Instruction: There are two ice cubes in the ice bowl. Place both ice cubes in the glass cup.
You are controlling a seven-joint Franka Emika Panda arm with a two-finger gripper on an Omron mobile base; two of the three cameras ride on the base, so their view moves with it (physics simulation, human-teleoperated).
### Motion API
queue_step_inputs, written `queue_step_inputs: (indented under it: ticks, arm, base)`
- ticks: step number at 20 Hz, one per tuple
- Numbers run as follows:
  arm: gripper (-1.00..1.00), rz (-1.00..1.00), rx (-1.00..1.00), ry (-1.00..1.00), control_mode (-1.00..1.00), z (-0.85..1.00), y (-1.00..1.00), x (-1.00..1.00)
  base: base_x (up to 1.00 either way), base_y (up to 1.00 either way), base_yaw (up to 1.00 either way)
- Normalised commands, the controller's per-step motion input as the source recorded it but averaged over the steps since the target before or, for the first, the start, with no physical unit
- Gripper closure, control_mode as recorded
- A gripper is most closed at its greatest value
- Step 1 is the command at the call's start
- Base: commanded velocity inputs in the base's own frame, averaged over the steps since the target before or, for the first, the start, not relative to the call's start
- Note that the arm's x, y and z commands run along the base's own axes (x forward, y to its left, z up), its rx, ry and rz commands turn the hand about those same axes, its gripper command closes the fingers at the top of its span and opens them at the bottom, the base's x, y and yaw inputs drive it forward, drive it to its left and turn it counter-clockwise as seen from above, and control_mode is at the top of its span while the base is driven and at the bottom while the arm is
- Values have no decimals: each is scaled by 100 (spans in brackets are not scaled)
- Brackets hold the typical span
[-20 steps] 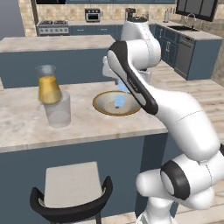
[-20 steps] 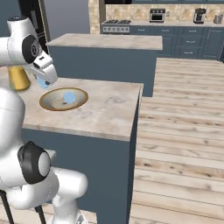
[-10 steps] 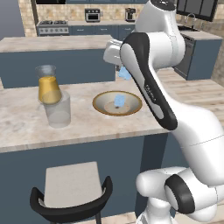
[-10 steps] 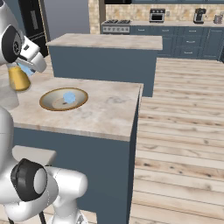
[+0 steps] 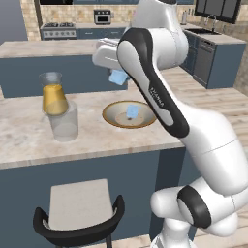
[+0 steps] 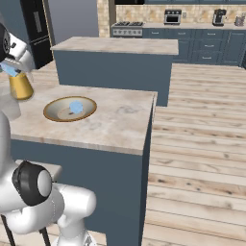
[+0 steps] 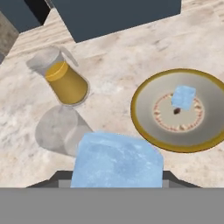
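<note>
Ice cubes number two: one pale-blue ice cube (image 7: 117, 161) is clamped between the fingers of the gripper (image 5: 117, 76), raised in the air above the table (image 5: 29, 140), and the other ice cube (image 5: 132, 112) lies inside the ice bowl (image 5: 114, 119). The gripper is closed tightly on the held cube, which looks large at the bottom of the hand view. Just beyond it in that view, the single glass cup (image 7: 61, 130) stands upright on the table, touching or just in front of a single conical flask (image 7: 65, 81) of orange liquid. The one wooden-rimmed bowl sits near them, to the side. The main risk, as a judgement, is a miss: the cube is not yet over the cup's mouth, so letting go now would drop it on the table, where it could slide away. Because the flask stands so close behind the cup, the cube could also strike its open neck or rim and bounce away. A slippery cube might also twist out of the grip while being carried. One stool (image 5: 77, 208) stands below the table edge.
</note>
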Motion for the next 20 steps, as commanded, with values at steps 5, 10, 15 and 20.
queue_step_inputs:
  ticks: [5, 10, 15, 20]
  arm:
    - [100, 10, -1, 0, -100, -1, 55, 0]
    - [100, 9, -4, 0, -100, 0, 63, 0]
    - [100, 5, -11, 2, -100, -9, 43, 1]
    - [100, 1, -19, 17, -100, -24, 25, 8]
  base:
    - [0, 0, 0]
    - [0, 0, 0]
    - [0, 0, 0]
    - [0, 0, 0]
